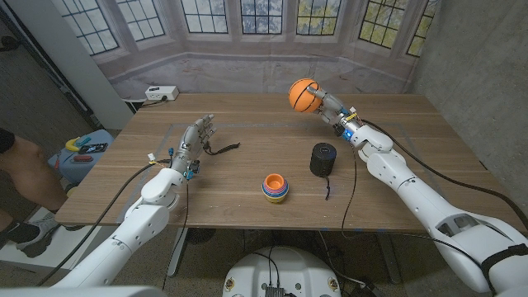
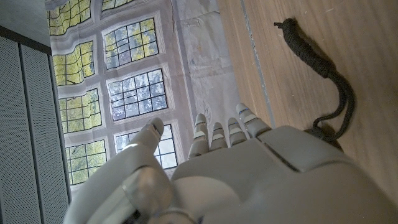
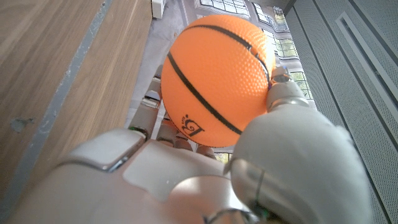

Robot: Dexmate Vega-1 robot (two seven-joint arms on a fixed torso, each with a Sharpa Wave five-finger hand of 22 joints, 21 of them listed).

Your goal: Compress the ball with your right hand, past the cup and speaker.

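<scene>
Ball (image 3: 214,78) in right hand (image 3: 205,171), logo unreadable

Orange ball (image 3: 214,78) with black lines; black speaker (image 1: 323,158).

Cups (image 1: 275,187) left of speaker (image 1: 323,159)
</scene>
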